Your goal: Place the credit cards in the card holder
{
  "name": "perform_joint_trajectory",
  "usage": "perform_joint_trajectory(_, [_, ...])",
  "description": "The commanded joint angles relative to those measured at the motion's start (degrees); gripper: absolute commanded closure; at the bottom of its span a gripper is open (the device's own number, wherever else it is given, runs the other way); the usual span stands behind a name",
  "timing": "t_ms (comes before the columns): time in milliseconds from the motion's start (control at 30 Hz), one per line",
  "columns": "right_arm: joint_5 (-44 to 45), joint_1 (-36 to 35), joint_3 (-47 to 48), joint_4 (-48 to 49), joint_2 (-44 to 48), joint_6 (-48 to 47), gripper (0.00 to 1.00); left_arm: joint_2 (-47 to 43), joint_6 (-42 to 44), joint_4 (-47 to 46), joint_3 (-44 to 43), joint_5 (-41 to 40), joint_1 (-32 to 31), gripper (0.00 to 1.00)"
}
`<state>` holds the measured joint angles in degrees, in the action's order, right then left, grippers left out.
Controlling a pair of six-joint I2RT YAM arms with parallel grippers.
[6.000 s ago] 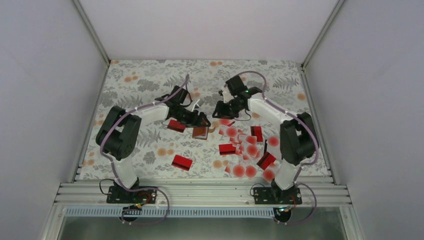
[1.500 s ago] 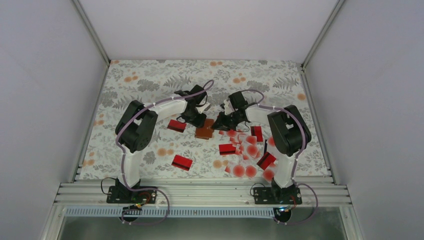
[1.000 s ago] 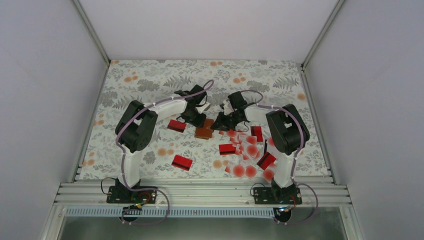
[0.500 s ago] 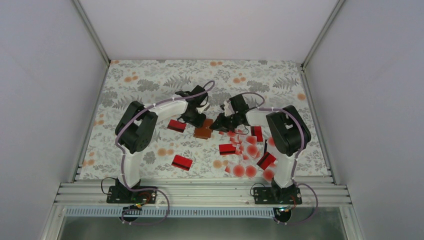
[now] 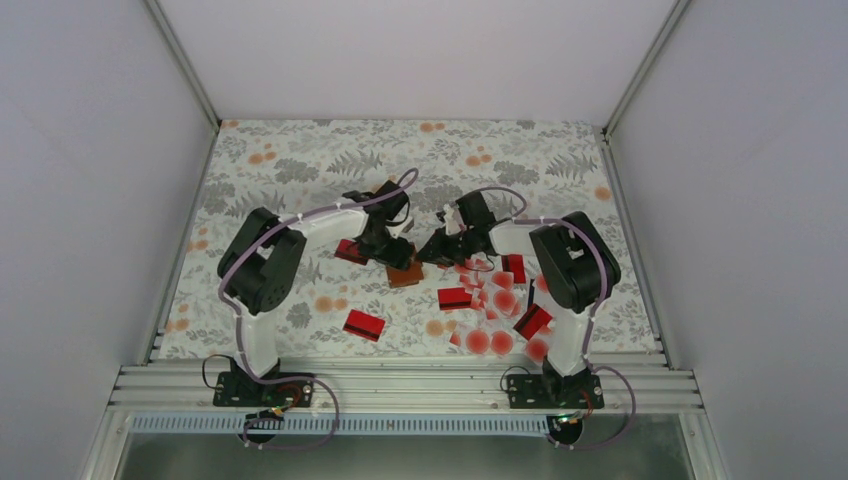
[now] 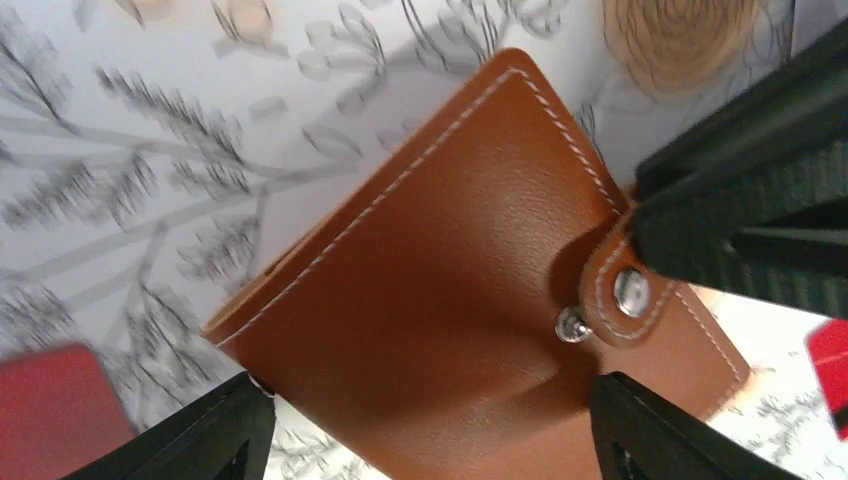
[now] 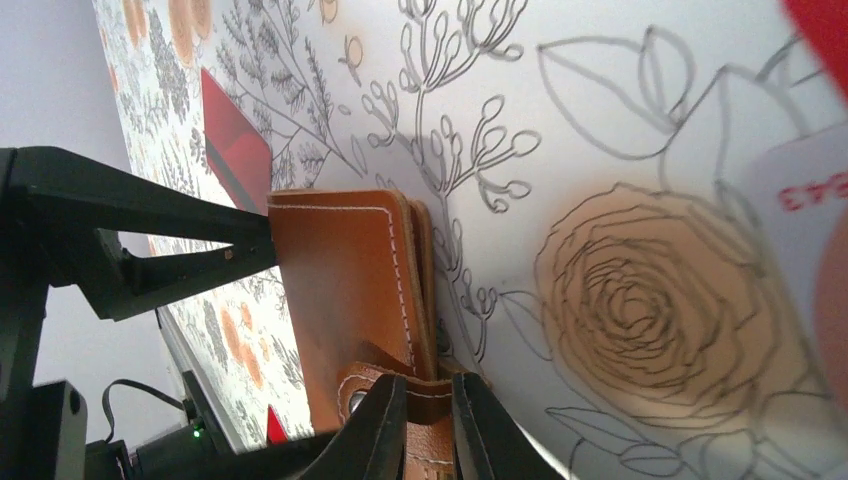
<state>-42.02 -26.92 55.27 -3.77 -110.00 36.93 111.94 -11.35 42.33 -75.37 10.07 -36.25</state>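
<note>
The card holder (image 5: 404, 271), a brown leather wallet, lies closed mid-table. It fills the left wrist view (image 6: 440, 290), where its snap strap (image 6: 640, 300) is off its stud. My left gripper (image 5: 388, 252) (image 6: 430, 400) is open, with its jaws set wide on either side of the wallet. My right gripper (image 5: 434, 252) (image 7: 428, 400) is shut on the strap (image 7: 432, 388) at the wallet's (image 7: 345, 290) right edge. The credit cards (image 5: 495, 300), red ones and whitish ones with red dots, lie heaped to the right of the wallet.
Single red cards lie at the near left (image 5: 364, 324) and just left of the wallet (image 5: 348, 250) (image 7: 235, 140). A whitish card (image 7: 805, 190) lies close to my right gripper. The flowered cloth (image 5: 300, 170) covers the table between white walls.
My left gripper has come down and nearer, over the card holder. The card holder has shifted a little towards the near edge. My right gripper has come down and closed on the strap.
</note>
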Motion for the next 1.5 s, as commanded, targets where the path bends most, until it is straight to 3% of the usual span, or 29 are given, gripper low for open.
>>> perform_joint_trajectory(0, [-0.8,-1.8,-1.1,1.3,-0.5,-0.4,0.87,-3.1,-3.7,-0.8,3.6,6.3,-0.6,0.17])
perform_joint_trajectory(200, [-0.8,-2.0,-1.2,1.1,-0.3,-0.8,0.87,-7.0,-7.7,-2.4,7.5,6.6,0.6,0.17])
perform_joint_trajectory(533, [-1.5,-2.7,-1.7,1.3,0.8,-0.9,0.87,-8.2,-10.4,-11.5,16.1,11.6,1.8,0.40])
perform_joint_trajectory(667, [-1.7,-3.4,-1.6,1.2,1.6,-0.5,0.87,-7.4,-10.5,-13.3,16.5,12.2,2.1,0.50])
perform_joint_trajectory(1067, [-3.1,-5.2,0.0,1.6,2.3,1.4,0.87,-7.2,-10.9,-14.8,17.5,12.4,2.0,0.65])
perform_joint_trajectory(1467, [-1.1,-6.6,0.4,-2.0,4.1,0.7,0.87,-6.0,-8.5,-11.1,15.9,5.6,1.9,0.77])
